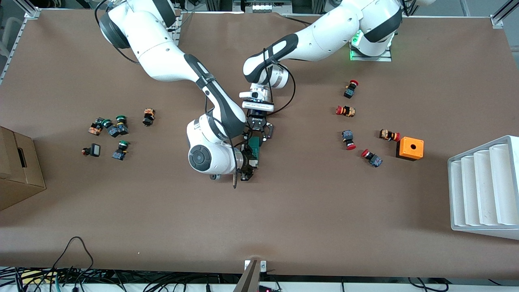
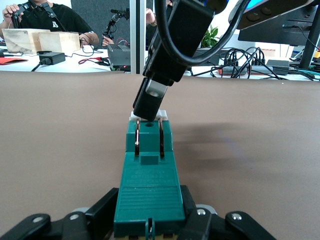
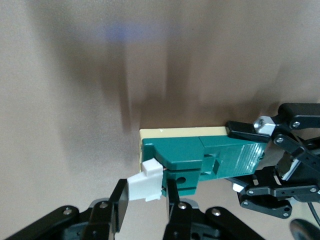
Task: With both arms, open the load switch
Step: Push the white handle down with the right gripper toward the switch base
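The load switch [image 1: 255, 145], a narrow dark-green block, is held over the middle of the table between both grippers. My left gripper [image 1: 261, 132] is shut on its green body [image 2: 150, 175], one finger on each long side. In the right wrist view the white plastic piece [image 3: 145, 186] at the other end of the switch [image 3: 200, 155] sits between the fingers of my right gripper [image 3: 146, 200], which are partly open around it. In the left wrist view, the right gripper [image 2: 150, 107] comes down onto that white end. From the front, the right gripper [image 1: 250, 162] reaches in from the right arm's end of the table.
Several red-capped push buttons [image 1: 346, 110] and an orange box with a hole [image 1: 410, 148] lie toward the left arm's end. A white ribbed rack [image 1: 484, 186] stands at that end's edge. Several green-capped buttons [image 1: 115, 129] and a cardboard box [image 1: 16, 170] are toward the right arm's end.
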Controlling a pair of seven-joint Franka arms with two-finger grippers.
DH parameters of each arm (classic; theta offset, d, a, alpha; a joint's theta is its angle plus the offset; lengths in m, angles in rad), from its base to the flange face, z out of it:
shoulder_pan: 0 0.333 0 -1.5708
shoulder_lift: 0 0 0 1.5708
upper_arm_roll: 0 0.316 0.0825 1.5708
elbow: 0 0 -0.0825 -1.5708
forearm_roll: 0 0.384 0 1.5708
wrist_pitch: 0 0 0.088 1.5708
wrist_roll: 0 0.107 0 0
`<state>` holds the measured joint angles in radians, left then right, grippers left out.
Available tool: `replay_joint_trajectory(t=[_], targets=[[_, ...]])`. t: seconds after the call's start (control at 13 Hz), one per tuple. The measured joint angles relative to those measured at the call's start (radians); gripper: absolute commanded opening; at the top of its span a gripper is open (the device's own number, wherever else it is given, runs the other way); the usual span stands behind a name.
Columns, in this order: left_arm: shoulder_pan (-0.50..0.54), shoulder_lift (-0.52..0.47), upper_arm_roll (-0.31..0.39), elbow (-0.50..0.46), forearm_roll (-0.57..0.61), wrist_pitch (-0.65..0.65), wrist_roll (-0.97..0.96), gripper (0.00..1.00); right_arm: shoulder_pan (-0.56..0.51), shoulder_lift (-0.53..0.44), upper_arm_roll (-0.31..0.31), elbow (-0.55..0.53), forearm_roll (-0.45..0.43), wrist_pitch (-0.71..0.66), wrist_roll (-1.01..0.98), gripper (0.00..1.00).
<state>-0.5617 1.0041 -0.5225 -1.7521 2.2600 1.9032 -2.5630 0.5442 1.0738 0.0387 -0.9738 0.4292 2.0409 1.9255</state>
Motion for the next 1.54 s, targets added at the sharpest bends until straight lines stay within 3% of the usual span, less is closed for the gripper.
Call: replay_joint_trajectory(t=[1.54], targets=[[-0.001,0.001,0.0,0.0,0.0,-0.002,0.0,0.41,0.019,-0.036,-0.001,0.005,-0.004,-0.113,0.0,0.36]])
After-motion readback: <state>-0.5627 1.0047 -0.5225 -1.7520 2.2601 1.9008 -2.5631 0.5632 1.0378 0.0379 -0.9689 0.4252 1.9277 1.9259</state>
